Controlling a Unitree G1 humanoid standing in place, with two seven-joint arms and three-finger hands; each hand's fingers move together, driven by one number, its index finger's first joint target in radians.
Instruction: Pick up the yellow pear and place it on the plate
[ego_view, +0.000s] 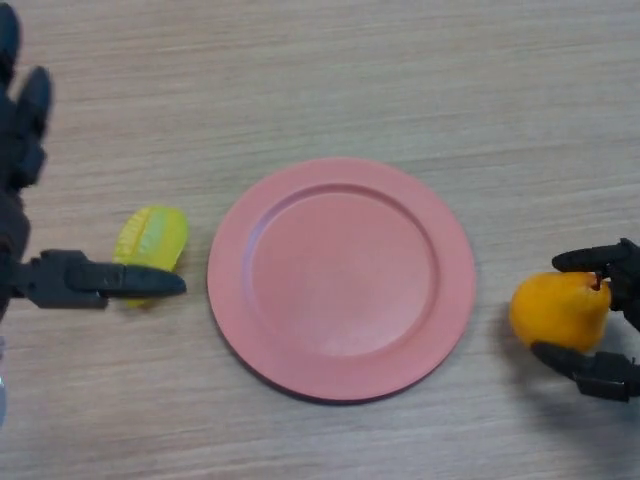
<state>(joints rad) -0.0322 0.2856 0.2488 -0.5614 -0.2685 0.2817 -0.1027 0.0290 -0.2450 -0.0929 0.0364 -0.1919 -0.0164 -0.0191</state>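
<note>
A yellow-orange pear (558, 310) lies on the wooden table to the right of the pink plate (258, 330). My right hand (612, 320) comes in from the right edge; its curled fingers reach round the top and bottom of the pear. The plate sits in the middle of the table with nothing on it. My left hand (60, 278) is at the left edge, its fingers straight, one pointing right just in front of a yellow-green object.
A small yellow-green ribbed fruit (152, 240) lies left of the plate, partly covered by my left hand's finger. The wooden tabletop (330, 70) stretches bare behind the plate.
</note>
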